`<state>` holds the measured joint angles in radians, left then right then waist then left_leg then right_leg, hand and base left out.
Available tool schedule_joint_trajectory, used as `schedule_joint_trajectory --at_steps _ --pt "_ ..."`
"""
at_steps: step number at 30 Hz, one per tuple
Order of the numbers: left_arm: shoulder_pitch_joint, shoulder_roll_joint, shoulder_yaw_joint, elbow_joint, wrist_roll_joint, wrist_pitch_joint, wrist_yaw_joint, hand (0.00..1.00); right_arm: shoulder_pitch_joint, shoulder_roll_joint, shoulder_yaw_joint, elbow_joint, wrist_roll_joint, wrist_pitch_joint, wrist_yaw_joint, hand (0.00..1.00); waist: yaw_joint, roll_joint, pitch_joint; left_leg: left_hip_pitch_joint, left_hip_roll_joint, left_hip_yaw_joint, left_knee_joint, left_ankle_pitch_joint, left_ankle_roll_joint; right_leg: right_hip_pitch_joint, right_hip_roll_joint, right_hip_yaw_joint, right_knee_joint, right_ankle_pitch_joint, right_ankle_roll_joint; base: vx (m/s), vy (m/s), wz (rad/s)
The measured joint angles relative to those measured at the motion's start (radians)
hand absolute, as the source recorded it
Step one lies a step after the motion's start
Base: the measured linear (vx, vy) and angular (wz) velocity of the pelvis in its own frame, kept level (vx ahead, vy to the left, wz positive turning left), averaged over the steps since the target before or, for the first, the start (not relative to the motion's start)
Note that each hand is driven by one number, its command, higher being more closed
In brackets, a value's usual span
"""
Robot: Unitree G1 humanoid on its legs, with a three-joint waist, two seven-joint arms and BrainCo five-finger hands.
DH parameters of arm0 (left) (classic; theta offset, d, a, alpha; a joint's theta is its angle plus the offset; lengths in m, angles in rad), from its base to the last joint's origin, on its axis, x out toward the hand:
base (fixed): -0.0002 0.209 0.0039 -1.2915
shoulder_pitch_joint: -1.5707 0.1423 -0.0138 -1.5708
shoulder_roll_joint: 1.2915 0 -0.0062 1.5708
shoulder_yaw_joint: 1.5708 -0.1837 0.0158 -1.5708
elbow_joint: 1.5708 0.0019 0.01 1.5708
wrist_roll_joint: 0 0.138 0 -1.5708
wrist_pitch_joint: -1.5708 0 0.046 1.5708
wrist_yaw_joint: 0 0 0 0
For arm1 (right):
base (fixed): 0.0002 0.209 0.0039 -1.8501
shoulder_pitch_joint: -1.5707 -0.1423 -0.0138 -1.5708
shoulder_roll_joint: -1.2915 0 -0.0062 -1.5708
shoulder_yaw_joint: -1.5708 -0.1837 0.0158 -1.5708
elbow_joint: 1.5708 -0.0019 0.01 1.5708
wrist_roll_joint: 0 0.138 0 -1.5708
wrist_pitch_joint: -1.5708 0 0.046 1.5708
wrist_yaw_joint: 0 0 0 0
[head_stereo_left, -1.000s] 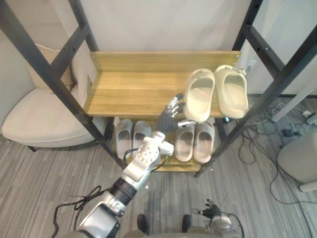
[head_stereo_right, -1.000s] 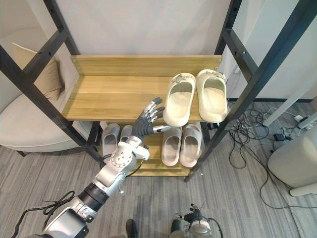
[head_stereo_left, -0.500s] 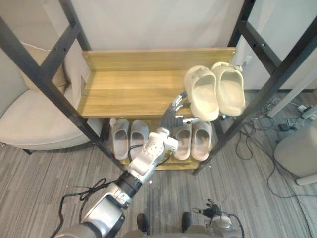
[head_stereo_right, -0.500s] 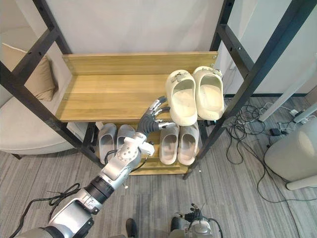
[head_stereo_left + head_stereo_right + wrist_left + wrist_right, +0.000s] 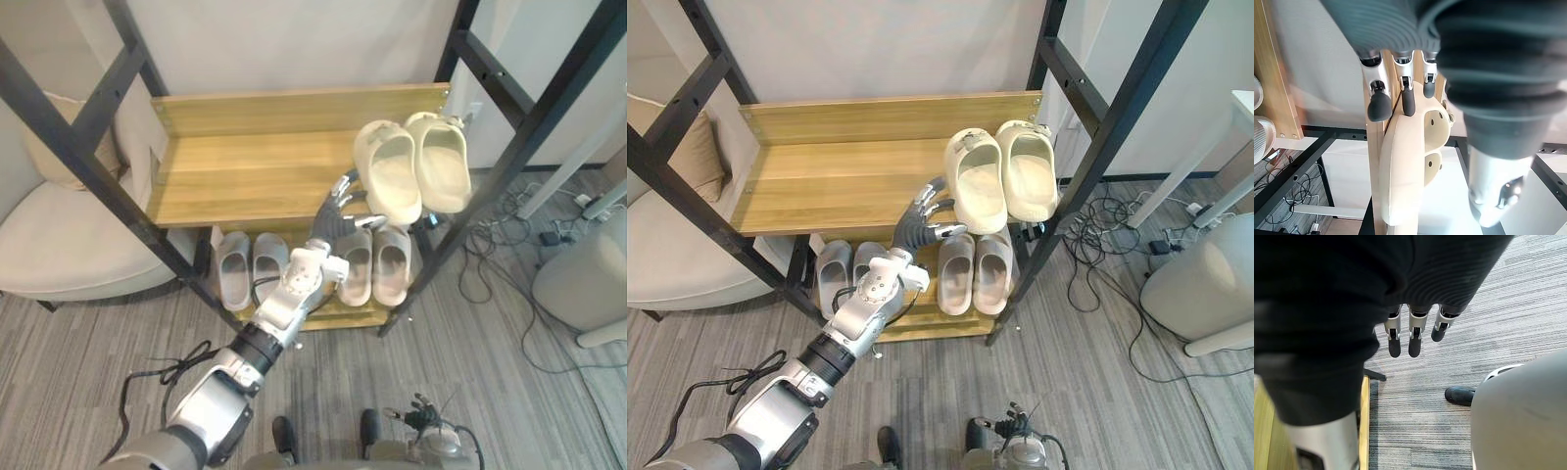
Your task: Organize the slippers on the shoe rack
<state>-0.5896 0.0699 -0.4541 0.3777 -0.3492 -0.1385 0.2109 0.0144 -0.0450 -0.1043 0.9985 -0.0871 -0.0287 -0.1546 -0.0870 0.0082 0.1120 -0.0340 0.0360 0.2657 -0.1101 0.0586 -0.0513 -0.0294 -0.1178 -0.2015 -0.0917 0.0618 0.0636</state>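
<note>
since a second ago the left hand has moved along the shelf's front lip to the heel end of the left cream slipper. that slipper now lies closer to parallel with the right cream slipper. the head camera has shifted as well.

nearest, the right wrist view has the right hand hanging with straight, relaxed fingers over grey carpet.

from 7 o'clock the left arm reaches up to the middle of the head views. its fingers are spread wide and nearly straight, holding nothing. the left wrist view adds what the head views hide: the dark fingertips rest against that slipper's side edge.

on the lower shelf sit a grey pair at 8 o'clock and a beige pair just beside it.

on the upper shelf, both cream slippers lie at 2 o'clock, heels overhanging the front edge.
</note>
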Motion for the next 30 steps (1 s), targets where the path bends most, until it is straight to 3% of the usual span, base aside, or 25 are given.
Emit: schedule_joint_trajectory --at_steps 3,7,12,17,23,30 --pt "0.053 0.022 0.027 -0.095 -0.007 -0.001 0.0 0.0 -0.002 -0.002 0.01 0.0 0.0 0.001 0.003 0.0 0.0 0.001 -0.001 0.001 0.0 -0.006 0.0 0.004 0.006 0.003 0.003 -0.007 0.003 0.003 -0.007 0.0 -0.007 0.02" --pt "0.076 0.077 0.153 -0.195 -0.012 -0.01 0.002 0.0 -0.003 -0.005 0.039 0.002 0.0 0.006 0.014 0.0 0.004 0.002 -0.001 0.012 0.004 -0.031 0.0 0.006 0.004 0.029 0.008 -0.037 0.004 0.0 0.0 0.02 -0.032 0.18" --pt "0.128 0.113 0.183 -0.29 -0.03 -0.025 0.0 0.0 -0.018 -0.012 0.081 0.014 0.0 0.012 0.027 0.0 0.029 0.003 -0.002 0.02 0.002 -0.057 0.001 0.006 0.004 0.053 0.007 -0.064 0.004 -0.012 0.005 0.02 -0.018 0.19" --pt "0.184 0.113 0.18 -0.362 -0.058 -0.026 -0.009 0.0 -0.039 0.003 0.119 0.024 0.0 0.012 0.031 0.0 0.033 0.003 -0.002 0.032 -0.002 -0.06 0.0 0.006 0.004 0.066 0.004 -0.065 0.004 -0.012 0.005 -0.04 0.004 0.01" --pt "0.219 0.106 0.038 -0.501 -0.118 -0.032 -0.092 0.0 -0.045 -0.016 0.134 0.069 -0.001 0.011 0.031 0.0 0.046 0.006 -0.012 0.029 0.0 -0.076 0.0 0.008 0.007 0.066 -0.002 -0.061 0.004 -0.017 0.007 -0.06 0.001 0.05" --pt "0.219 0.067 -0.142 -0.503 -0.158 -0.02 -0.175 0.0 -0.038 -0.036 0.157 0.096 -0.003 0.012 0.034 0.0 0.043 0.012 -0.039 0.025 -0.009 -0.083 0.0 0.012 0.013 0.059 -0.004 -0.067 0.022 -0.019 0.011 -0.01 0.003 0.02"
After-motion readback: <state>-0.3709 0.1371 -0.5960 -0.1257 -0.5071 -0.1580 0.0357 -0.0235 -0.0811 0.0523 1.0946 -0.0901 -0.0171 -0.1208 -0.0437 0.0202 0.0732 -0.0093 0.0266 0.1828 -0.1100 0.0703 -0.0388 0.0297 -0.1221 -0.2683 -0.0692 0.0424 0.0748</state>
